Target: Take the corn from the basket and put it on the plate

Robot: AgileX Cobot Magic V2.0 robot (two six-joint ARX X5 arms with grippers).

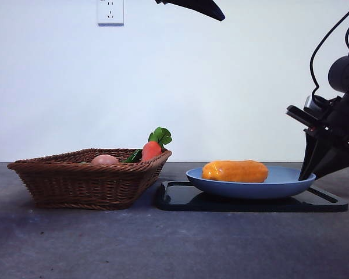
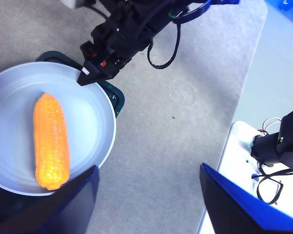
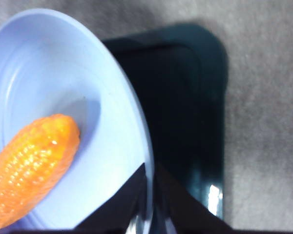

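The orange-yellow corn [image 1: 235,171] lies on its side in the light-blue plate [image 1: 279,185], free of both grippers. From above, the left wrist view shows the corn [image 2: 51,141] on the plate [image 2: 93,112]. My right gripper [image 1: 307,174] is shut on the plate's right rim; its own view has the corn [image 3: 31,165] and plate [image 3: 49,63] just ahead of the gripper [image 3: 149,168]. My left gripper [image 2: 147,170] is open, high above the table [image 1: 198,7]. The wicker basket [image 1: 81,183] stands at the left.
A carrot [image 1: 152,149] with green leaves and a small peach-coloured item [image 1: 104,159] rest in the basket. The plate sits on a flat black tray [image 1: 221,200]. A wall socket [image 1: 110,11] is on the back wall.
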